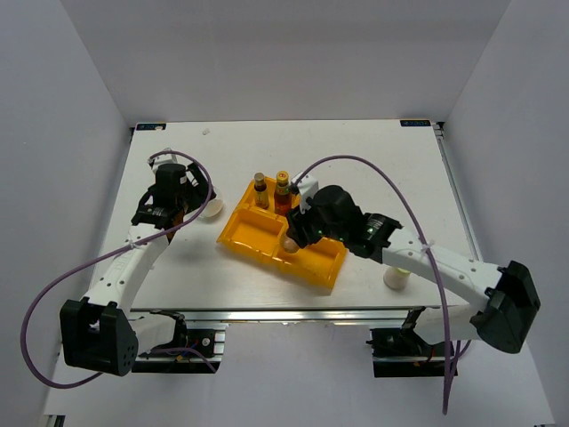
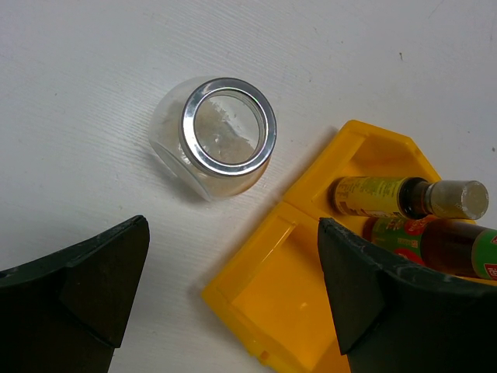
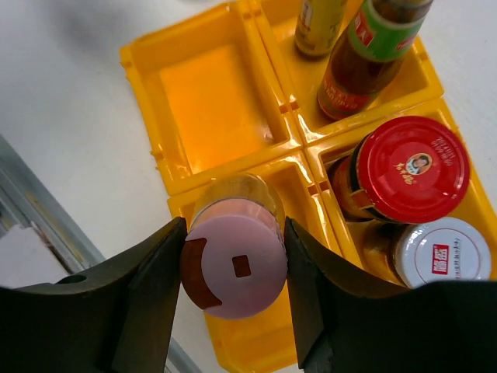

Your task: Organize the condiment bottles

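Observation:
My right gripper is shut on the pink-capped bottle and holds it upright over a front compartment of the yellow tray; in the top view the gripper and bottle sit at the tray's middle. A red-capped jar and a white-lidded jar stand in the neighbouring compartment. Two slim bottles stand in a back compartment. My left gripper is open and empty, just short of the silver-lidded glass jar, which stands on the table beside the tray's left corner.
A pale-yellow-capped bottle stands on the table right of the tray, under my right arm. The tray's left compartment holds nothing. White walls enclose the table on three sides.

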You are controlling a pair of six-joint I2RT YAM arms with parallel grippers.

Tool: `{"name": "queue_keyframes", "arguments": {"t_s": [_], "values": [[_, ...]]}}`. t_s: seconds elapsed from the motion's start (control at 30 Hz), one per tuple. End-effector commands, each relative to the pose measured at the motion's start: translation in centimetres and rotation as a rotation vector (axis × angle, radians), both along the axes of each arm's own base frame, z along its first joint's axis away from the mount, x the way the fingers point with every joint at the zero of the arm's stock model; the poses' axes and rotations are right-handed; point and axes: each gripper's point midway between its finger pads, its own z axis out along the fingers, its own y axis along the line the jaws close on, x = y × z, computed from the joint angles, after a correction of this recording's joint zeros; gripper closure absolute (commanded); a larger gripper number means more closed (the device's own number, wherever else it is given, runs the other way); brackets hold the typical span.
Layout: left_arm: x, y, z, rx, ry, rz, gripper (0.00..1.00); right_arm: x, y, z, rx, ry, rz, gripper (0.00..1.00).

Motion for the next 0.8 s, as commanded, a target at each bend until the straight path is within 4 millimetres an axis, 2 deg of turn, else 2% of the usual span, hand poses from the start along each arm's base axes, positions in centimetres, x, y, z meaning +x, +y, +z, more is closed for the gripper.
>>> {"name": "queue_keyframes", "arguments": {"t_s": [0.0, 0.03, 0.33, 0.53, 0.67, 0.73, 0.77], "values": [[-0.2, 0.2, 0.5, -0.010, -0.023, 0.008, 0.02, 1.5, 0.6, 1.4, -0.008, -0.053, -0.048, 0.87], [-0.2, 0.2, 0.3, -0.009, -0.019, 0.006, 0.02, 1.5, 0.6, 0.5, -0.030, -0.032, -0.052, 0.87], [-0.2, 0.3, -0.1, -0.001, -0.006, 0.010, 0.02, 2.0, 1.5, -3.9, -0.119, 0.038, -0.048, 0.85], [-0.2, 0.3, 0.0, 0.000, -0.007, 0.012, 0.02, 2.3, 2.5, -6.0, -0.151, 0.077, -0.038, 0.84], [-0.2, 0.4, -0.1, 0.004, -0.006, 0.012, 0.02, 2.3, 2.7, -6.6, -0.152, 0.096, -0.041, 0.66], [-0.2, 0.4, -0.1, 0.005, -0.006, 0.012, 0.02, 2.2, 2.6, -6.7, -0.153, 0.104, -0.048, 0.53], [-0.2, 0.4, -0.1, 0.004, -0.009, 0.011, 0.02, 2.1, 2.6, -6.8, -0.153, 0.110, -0.049, 0.38]]}}
